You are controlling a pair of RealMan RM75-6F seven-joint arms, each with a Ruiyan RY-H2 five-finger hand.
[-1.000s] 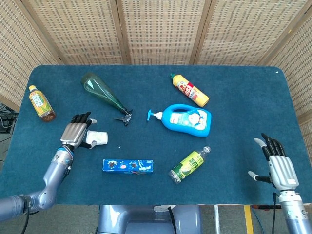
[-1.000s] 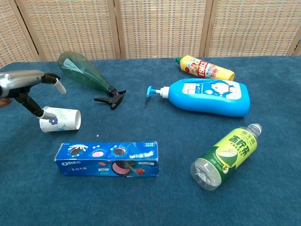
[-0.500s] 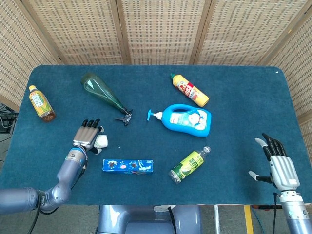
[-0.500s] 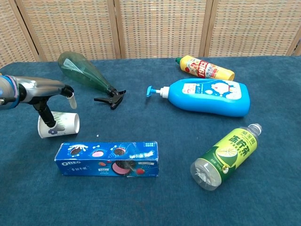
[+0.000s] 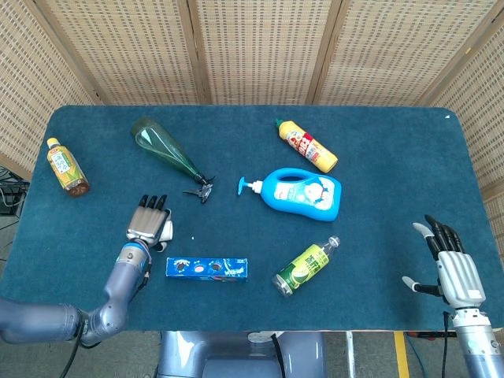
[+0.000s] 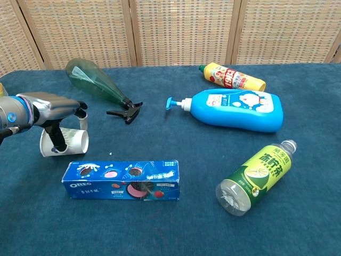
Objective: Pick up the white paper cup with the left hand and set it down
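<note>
Though lying on its side at the near left of the blue felt table (image 5: 378, 134), just beyond the glossy cardboard cookie box (image 6: 121, 180), the white paper cup (image 6: 72, 142) sits under the left hand (image 6: 53, 109), thumb and a finger straddling its thin curved wall; seemingly a grasp being set, grip unconfirmed. Right hand (image 5: 453, 266) idles at the near right edge, fingers spread, holding nothing. Farther off, slick plastic: tapered green spray bottle (image 5: 164, 148), rounded blue pump bottle (image 5: 303, 193).
</note>
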